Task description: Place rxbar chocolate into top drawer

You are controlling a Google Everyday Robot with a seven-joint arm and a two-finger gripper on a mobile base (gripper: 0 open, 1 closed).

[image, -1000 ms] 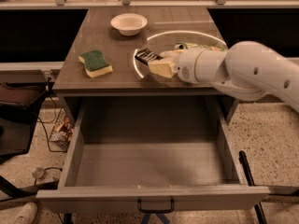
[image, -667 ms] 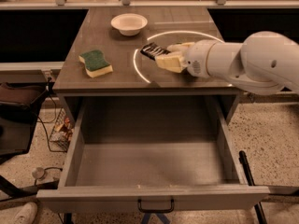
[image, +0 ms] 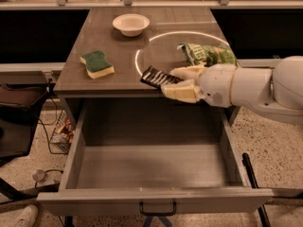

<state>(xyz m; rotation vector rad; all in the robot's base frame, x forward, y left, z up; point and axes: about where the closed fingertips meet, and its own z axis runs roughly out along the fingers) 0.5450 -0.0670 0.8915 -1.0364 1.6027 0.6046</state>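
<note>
The rxbar (image: 156, 77) is pinched by the gripper (image: 173, 82) over the table's (image: 118, 51) near edge, right above the pulled-out drawer (image: 151, 200). Only bare grey floor is seen in there.

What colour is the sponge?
The sponge is green over yellow, camera view. The gripper holds the rxbar chocolate at the table edge.

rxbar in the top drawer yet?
No. The gripper holds the rxbar chocolate in its jaws at the front edge of the countertop, outside the open top drawer.
</note>
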